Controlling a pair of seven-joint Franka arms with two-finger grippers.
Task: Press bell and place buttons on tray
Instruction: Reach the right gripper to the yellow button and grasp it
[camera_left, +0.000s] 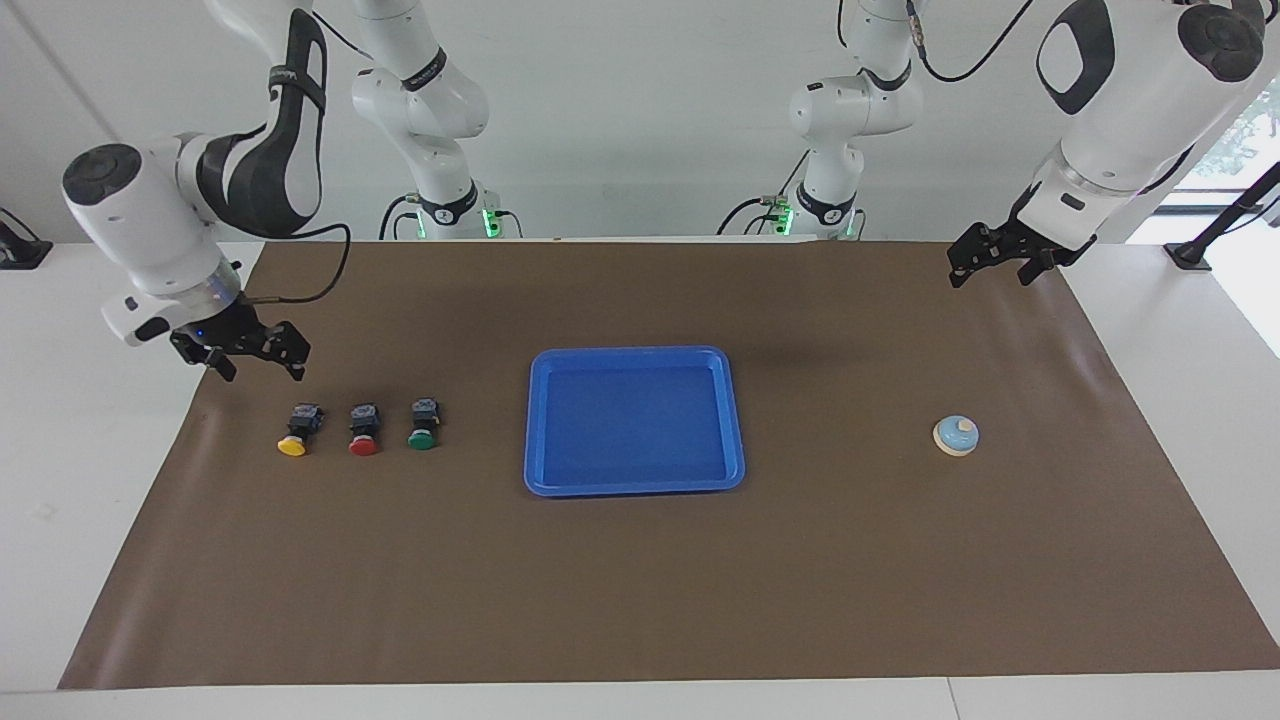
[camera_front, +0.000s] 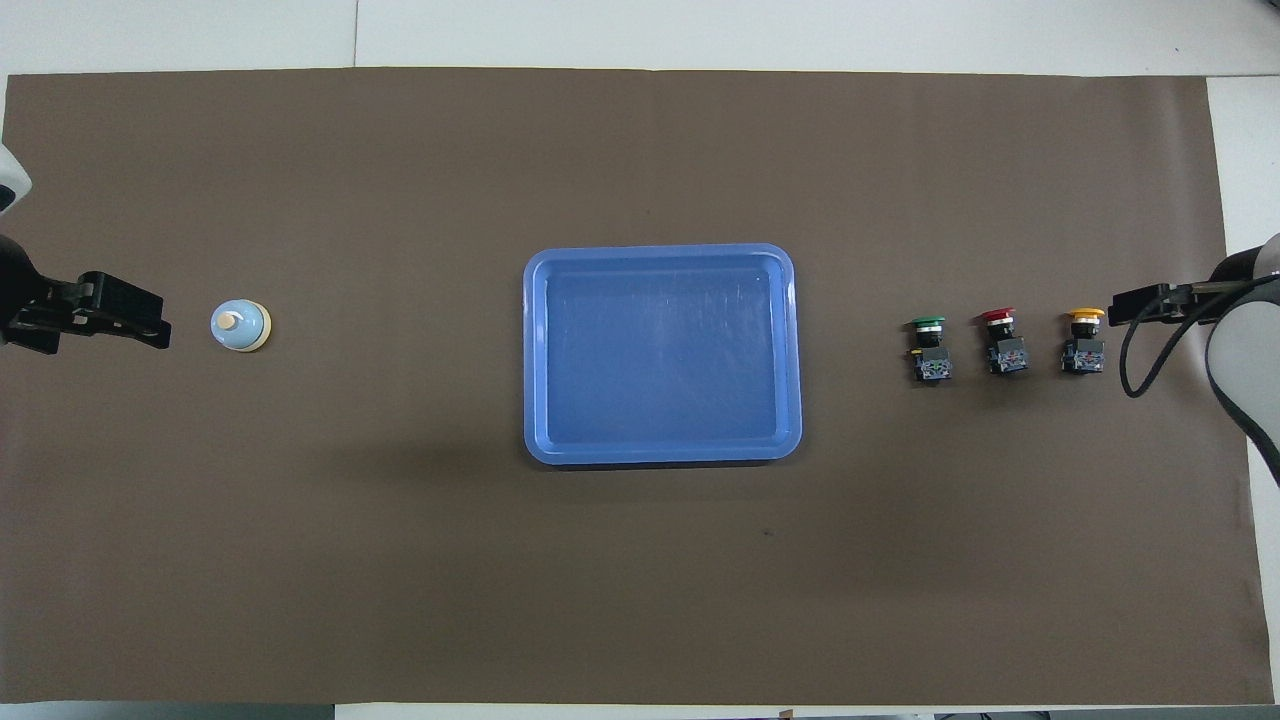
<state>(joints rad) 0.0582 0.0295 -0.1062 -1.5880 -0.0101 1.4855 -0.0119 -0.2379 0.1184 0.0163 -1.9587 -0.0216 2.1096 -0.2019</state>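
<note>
Three buttons lie in a row on the brown mat toward the right arm's end: yellow (camera_left: 292, 438) (camera_front: 1084, 338), red (camera_left: 363, 437) (camera_front: 1003, 338), green (camera_left: 422, 430) (camera_front: 929, 345), the green one closest to the tray. The blue tray (camera_left: 634, 420) (camera_front: 660, 352) sits mid-table with nothing in it. The light blue bell (camera_left: 956, 435) (camera_front: 240, 326) stands toward the left arm's end. My right gripper (camera_left: 256, 364) (camera_front: 1140, 304) is open and empty, raised over the mat beside the yellow button. My left gripper (camera_left: 990, 268) (camera_front: 128, 320) is open and empty and waits raised over the mat's edge beside the bell.
The brown mat (camera_left: 640, 580) covers most of the white table (camera_left: 80, 420). A black cable (camera_front: 1150, 360) loops from the right arm's wrist over the mat's edge beside the yellow button.
</note>
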